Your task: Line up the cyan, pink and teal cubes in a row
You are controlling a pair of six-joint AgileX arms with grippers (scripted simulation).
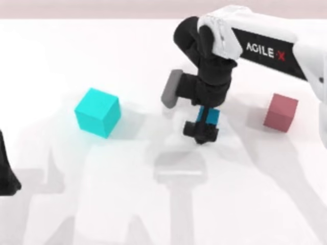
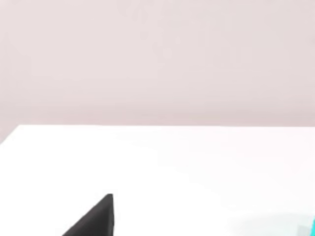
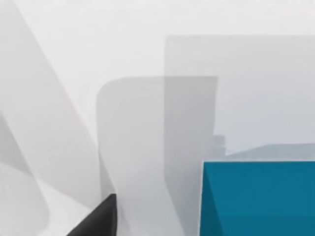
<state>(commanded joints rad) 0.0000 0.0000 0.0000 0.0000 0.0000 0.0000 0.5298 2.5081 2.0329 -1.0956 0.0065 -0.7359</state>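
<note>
1. Sitting between the cyan cube [image 1: 97, 112] on the left and the pink cube [image 1: 280, 112] on the right, the teal cube [image 1: 209, 116] is mostly covered by the right gripper [image 1: 201, 133]. The fingers look open around it, though the top view hides the gap itself.
2. Risk, as I judge it: the teal cube is the smallest, so a shallow or off-centre pinch could let it twist or slip out. If it drops crooked, the row would come out uneven.
3. A second risk is the arm's bulk — swinging low toward either neighbour could nudge the pink or cyan cube, both well apart from it now.
4. Only the top view shows all three cubes at once.
5. Up close, the right wrist view shows the teal cube's face [image 3: 258, 199] and one dark fingertip [image 3: 96, 219], with nothing of the others.
6. Parked at the near left edge, the left arm [image 1: 7, 171] sees bare table [image 2: 157, 167] — I cannot tell how its fingers stand.
</note>
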